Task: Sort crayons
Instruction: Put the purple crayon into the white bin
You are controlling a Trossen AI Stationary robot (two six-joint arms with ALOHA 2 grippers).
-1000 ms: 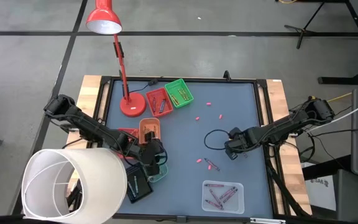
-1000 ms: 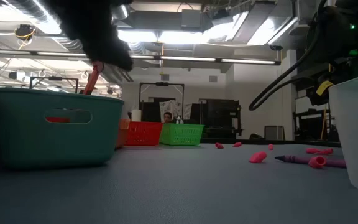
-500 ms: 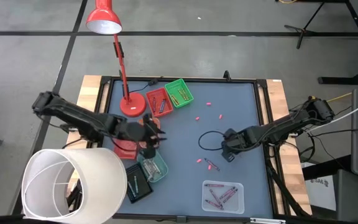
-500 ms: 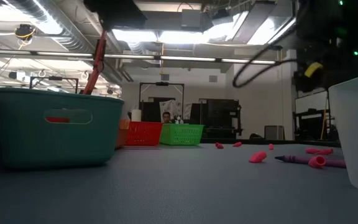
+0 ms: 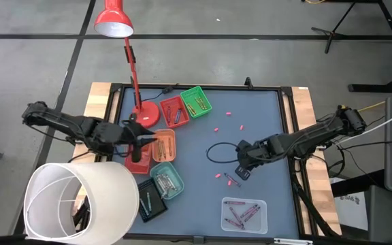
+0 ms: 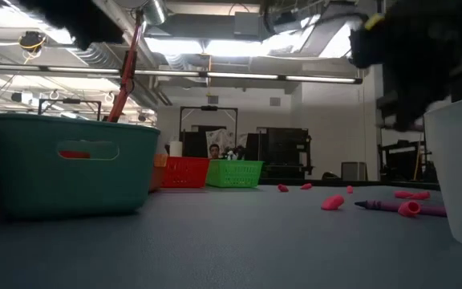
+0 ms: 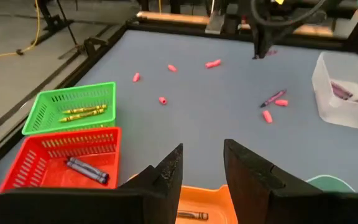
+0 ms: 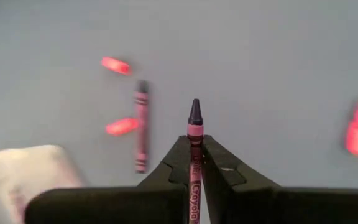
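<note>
The right end effector (image 8: 194, 163) is pressed together on a purple crayon (image 8: 194, 127) whose dark tip juts out past the fingertips. In the high view this right end effector (image 5: 240, 171) hangs right of the frame's centre over the grey table (image 5: 264, 112). Just beside it on the table lie another purple crayon (image 5: 231, 180) and a short pink piece (image 5: 218, 175); more pink pieces (image 5: 228, 111) are scattered in the upper middle.

The left end effector (image 7: 201, 171) has its fingers spread with nothing between them, above the orange tray (image 5: 163, 144) at centre left. The red tray (image 5: 173, 111) holds dark crayons, the green tray (image 5: 196, 101) yellowish ones, and the clear tray (image 5: 244, 214) at the lower right holds several purple ones. A teal tray (image 5: 167, 182) sits below the orange one; what it holds looks like a few crayons, though that is hard to make out. A red lamp (image 5: 143, 114) stands at the upper left.
</note>
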